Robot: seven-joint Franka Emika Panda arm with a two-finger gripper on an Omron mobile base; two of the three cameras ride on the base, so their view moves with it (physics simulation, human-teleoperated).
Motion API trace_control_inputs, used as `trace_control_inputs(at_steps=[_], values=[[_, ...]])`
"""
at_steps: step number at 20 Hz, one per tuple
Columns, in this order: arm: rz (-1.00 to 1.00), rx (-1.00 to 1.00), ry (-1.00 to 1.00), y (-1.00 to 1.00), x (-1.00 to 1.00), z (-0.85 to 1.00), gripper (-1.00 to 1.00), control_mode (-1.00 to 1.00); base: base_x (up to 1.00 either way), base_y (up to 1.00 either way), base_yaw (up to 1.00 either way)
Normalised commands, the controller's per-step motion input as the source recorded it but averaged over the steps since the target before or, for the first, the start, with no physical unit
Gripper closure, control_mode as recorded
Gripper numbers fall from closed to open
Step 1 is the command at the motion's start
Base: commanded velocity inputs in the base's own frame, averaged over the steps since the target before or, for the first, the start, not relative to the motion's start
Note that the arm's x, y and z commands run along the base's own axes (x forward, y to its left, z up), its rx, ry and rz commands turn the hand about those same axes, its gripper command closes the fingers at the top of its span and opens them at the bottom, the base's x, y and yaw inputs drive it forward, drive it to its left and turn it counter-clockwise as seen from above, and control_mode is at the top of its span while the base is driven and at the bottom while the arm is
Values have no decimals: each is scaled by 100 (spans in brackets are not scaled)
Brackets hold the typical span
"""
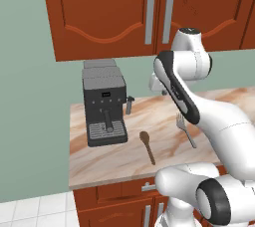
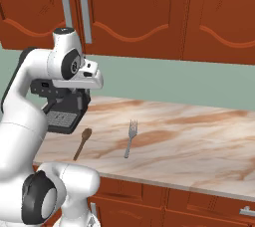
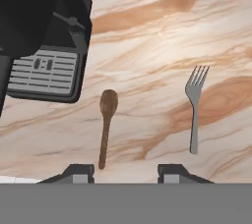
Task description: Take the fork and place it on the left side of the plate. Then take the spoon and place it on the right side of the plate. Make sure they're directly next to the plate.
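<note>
Fork pick pending, nothing held.
Gripper [image 3: 125, 173] jaws apart and empty, above the counter; fork [image 3: 195, 111] lies ahead-right, long axis along view, spoon [image 3: 106, 125] ahead-left.

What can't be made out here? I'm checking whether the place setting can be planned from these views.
- Fork: in the left base view the arm is close beside it but covers none of it.
- Coffee machine: hand view cuts off its top and left; in the right base view the arm hides most of it.
- Counter: right end cut by frame edge.

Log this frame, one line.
gripper: open, above counter, holding nothing | grey metal fork: on marble counter | brown wooden spoon: beside it, untouched
</note>
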Motion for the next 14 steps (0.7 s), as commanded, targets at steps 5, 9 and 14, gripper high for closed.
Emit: trace_control_inputs(at_steps=[5,9,14], values=[[0,0,0,-9,-30,-30,-100,-100,0,0,0],[-3,6,0,-74,-76,-85,-100,-100,0,0,0],[-2,8,7,-93,-46,-75,-100,-100,0,0,0]])
